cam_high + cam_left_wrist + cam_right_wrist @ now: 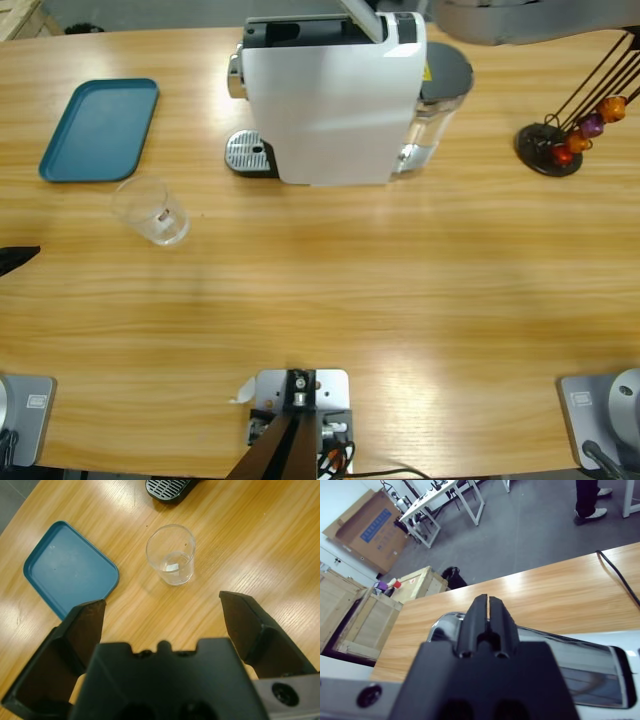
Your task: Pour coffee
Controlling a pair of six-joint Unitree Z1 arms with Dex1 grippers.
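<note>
My left gripper (162, 615) is matte black with chunky wedge fingers (252, 630); my right gripper (488, 611) is equally black, with round screw holes.

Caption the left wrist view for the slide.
Open left end effector above an empty clear plastic tumbler, beside a teal rectangular tray on the wooden table.

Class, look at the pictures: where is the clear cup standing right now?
In the high view the cup stands on the table's left part, just below the blue tray and left of the coffee machine.

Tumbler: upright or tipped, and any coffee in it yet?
Upright and empty: the tumbler stands mouth up on the table, with a clear bottom and no amber liquid.
</note>
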